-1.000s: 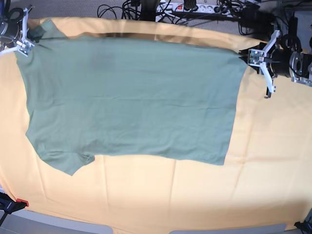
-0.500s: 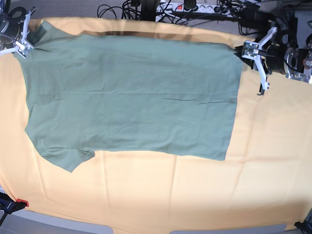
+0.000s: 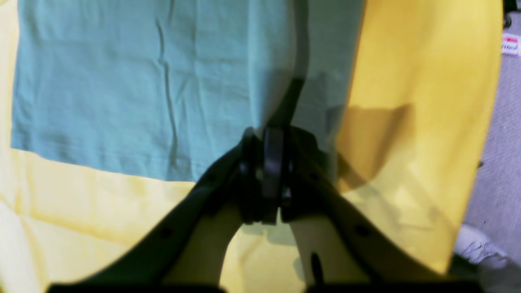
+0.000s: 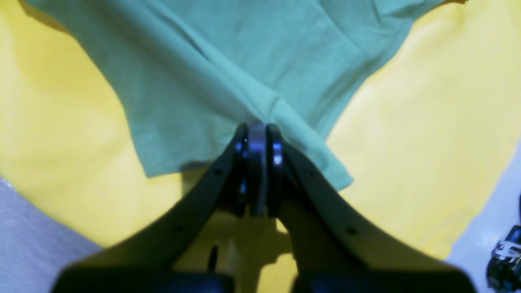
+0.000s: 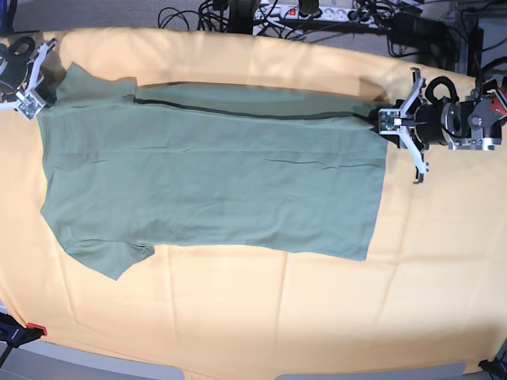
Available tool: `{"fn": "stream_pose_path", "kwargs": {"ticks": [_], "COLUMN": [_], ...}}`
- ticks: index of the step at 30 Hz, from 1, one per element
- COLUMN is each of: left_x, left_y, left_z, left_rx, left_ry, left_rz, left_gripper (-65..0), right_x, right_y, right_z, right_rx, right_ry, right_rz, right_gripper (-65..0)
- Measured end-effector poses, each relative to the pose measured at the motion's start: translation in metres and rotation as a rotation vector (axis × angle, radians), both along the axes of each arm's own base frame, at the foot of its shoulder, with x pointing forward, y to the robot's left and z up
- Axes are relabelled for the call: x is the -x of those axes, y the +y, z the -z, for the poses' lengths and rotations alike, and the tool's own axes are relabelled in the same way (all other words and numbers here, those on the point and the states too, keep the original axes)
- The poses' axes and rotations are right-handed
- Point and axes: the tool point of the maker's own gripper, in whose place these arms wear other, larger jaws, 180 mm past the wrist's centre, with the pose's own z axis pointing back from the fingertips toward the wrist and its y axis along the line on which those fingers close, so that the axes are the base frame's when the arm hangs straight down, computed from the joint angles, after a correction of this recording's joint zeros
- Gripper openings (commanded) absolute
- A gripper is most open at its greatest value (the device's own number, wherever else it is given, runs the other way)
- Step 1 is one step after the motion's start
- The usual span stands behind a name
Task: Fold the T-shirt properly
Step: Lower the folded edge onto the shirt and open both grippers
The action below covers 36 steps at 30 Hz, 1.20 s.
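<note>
The sage-green T-shirt lies spread across the yellow-orange cloth, collar end at the left, hem at the right. Its far edge is lifted and doubled over, with a dark shadow line under the fold. My left gripper is shut on the far hem corner; in the left wrist view the left gripper pinches the T-shirt fabric between closed fingers. My right gripper is shut on the far shoulder; in the right wrist view the right gripper clamps a bunched ridge of the T-shirt.
Cables and a power strip lie behind the table's far edge. A red-tipped clamp sits at the near left corner. Yellow-orange cloth covers the table in front of the shirt, and grey floor shows past its edge.
Both grippers have come in over the table toward the near side, carrying the shirt's far edge. That edge now folds over the shirt's body, with a shadow line under it.
</note>
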Motion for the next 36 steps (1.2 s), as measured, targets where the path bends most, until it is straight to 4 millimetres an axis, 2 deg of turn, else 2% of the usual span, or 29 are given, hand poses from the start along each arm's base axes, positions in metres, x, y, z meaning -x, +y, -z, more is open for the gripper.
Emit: {"fn": "stream_pose_path", "kwargs": {"ticks": [7,11,16,20,24,30,31,33,35,36], "left_x": [-0.028,-0.032,-0.036,-0.038,-0.052,-0.058,-0.058,-0.051,-0.048,-0.048], "left_y": [0.005,0.008,0.008,0.008,0.008,0.008,0.008,0.008,0.008,0.008], "left_z": [-0.007,-0.008,-0.010,-0.011,-0.021,-0.027,-0.027,-0.023,-0.021,-0.021], "left_rx": [-0.015,-0.031,-0.025,-0.022,-0.011,-0.010,-0.010,-0.021,-0.027,-0.027], "left_ry": [-0.154,-0.184,-0.203,-0.214,-0.270,-0.291,-0.291,-0.253,-0.239,-0.237], "left_rz": [-0.058,-0.056,-0.070,-0.078,-0.103,-0.104,-0.104,-0.075,-0.064,-0.063], "left_gripper": [-65.0,-65.0,-65.0,-65.0,-65.0,-65.0,-63.5,-49.0,-32.9,-28.5], "right_x": [-0.018,-0.023,-0.035,-0.039,-0.049,-0.041,-0.041,-0.045,-0.049,-0.051], "right_y": [0.011,0.008,-0.002,-0.003,-0.002,0.009,0.009,0.006,0.001,-0.002], "right_z": [0.012,0.022,0.016,0.013,0.007,0.013,0.013,0.010,0.007,0.006], "right_rx": [-0.021,0.058,0.104,0.105,0.099,0.076,0.076,0.081,0.095,0.111], "right_ry": [-0.018,-0.024,-0.083,-0.097,-0.129,-0.078,-0.079,-0.097,-0.122,-0.137], "right_rz": [-0.003,-0.019,0.031,0.038,0.035,-0.039,-0.038,-0.018,0.010,0.023], "right_gripper": [-65.0,-65.0,-65.0,-65.0,-65.0,-65.0,-65.0,-64.5,-50.9,-45.6]}}
